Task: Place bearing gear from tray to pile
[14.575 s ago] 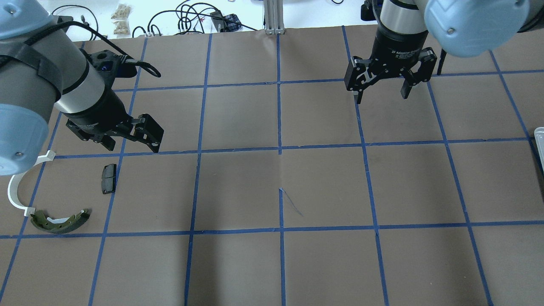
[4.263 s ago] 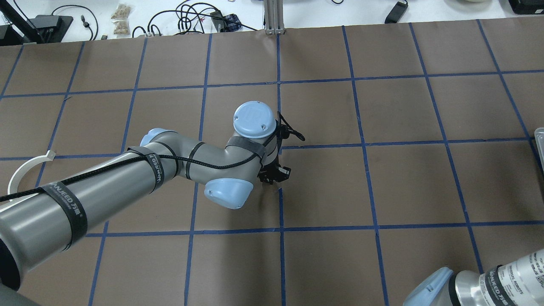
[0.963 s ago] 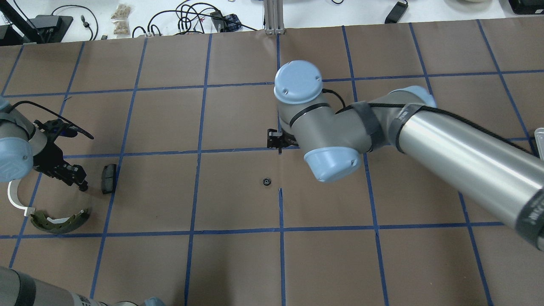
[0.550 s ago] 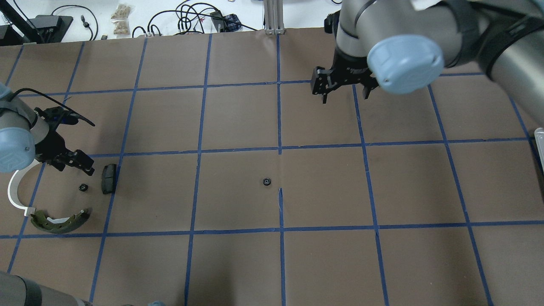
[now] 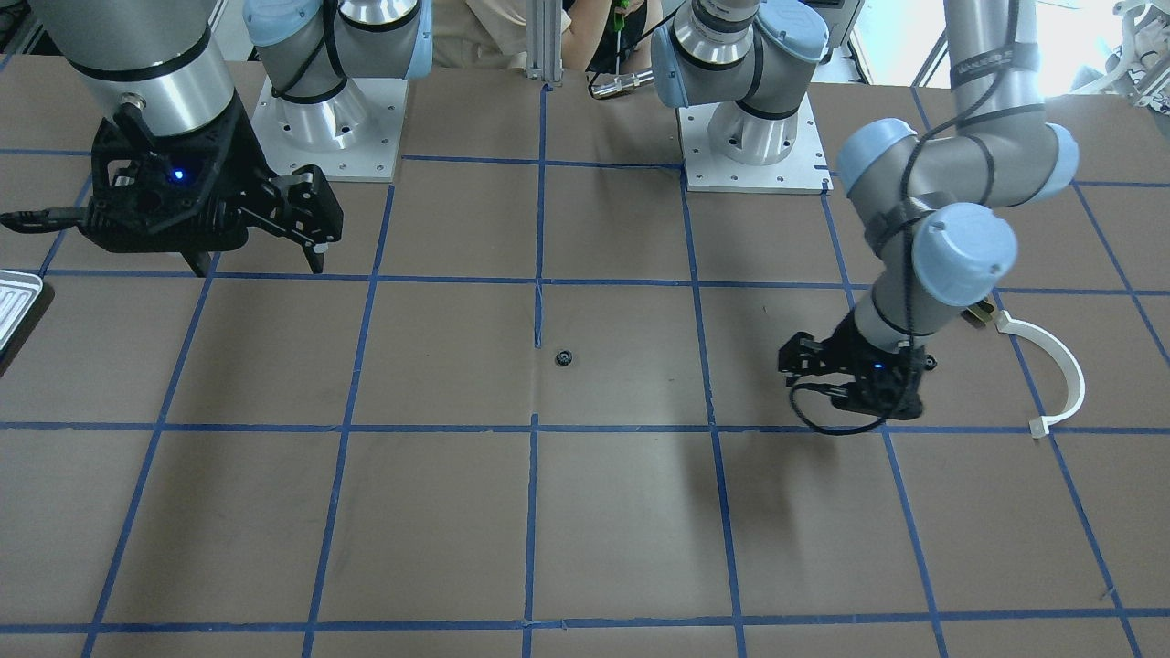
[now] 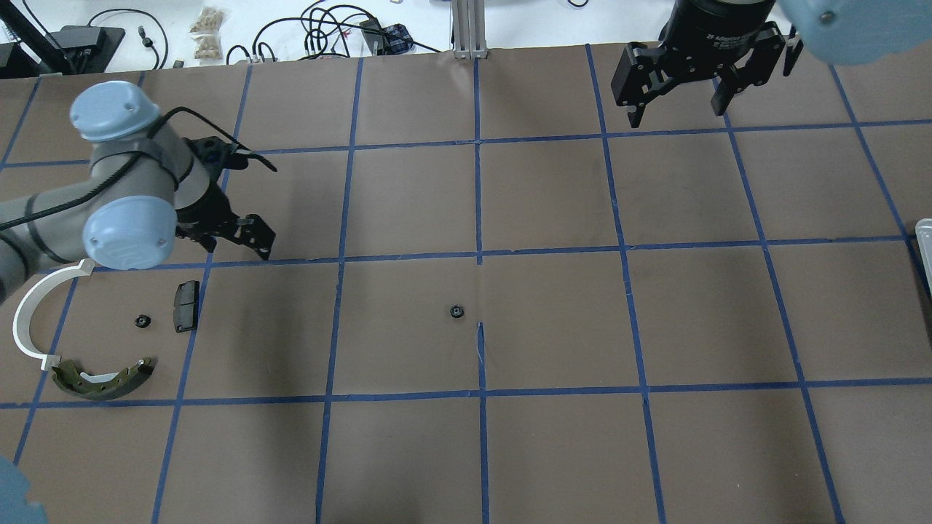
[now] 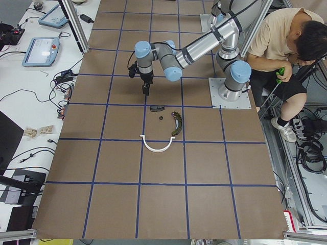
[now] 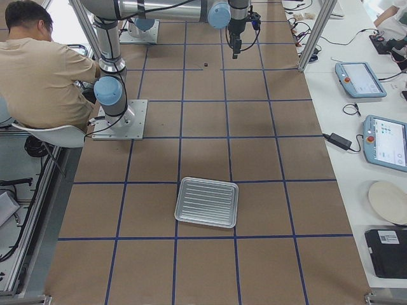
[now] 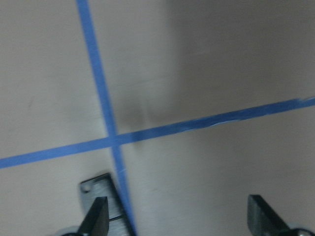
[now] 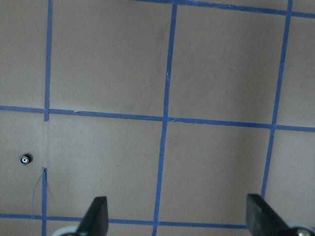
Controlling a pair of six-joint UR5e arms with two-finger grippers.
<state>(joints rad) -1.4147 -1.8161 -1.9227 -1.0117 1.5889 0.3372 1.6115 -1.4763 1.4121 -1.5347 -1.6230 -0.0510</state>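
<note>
One small black bearing gear [image 6: 143, 321] lies in the pile, beside the dark pad [image 6: 186, 306], the olive brake shoe [image 6: 102, 378] and the white arc [image 6: 29, 320]. A second gear [image 6: 456, 311] lies alone at mid-table and also shows in the front view [image 5: 564, 357] and the right wrist view [image 10: 24, 159]. My left gripper [image 6: 237, 244] is open and empty, just beyond the pad. My right gripper [image 6: 681, 80] is open and empty at the far right. The tray [image 8: 206, 202] holds nothing that I can see.
The tray's edge shows at the overhead view's right border [image 6: 925, 240]. Cables and small items lie on the white bench [image 6: 328, 29] beyond the table's far edge. A seated person [image 7: 286, 46] is beside the robot bases.
My left gripper has released a gear beside the dark pad and moved up and away from the pile. My right gripper has left the mid-table gear and drawn back to the far right.
</note>
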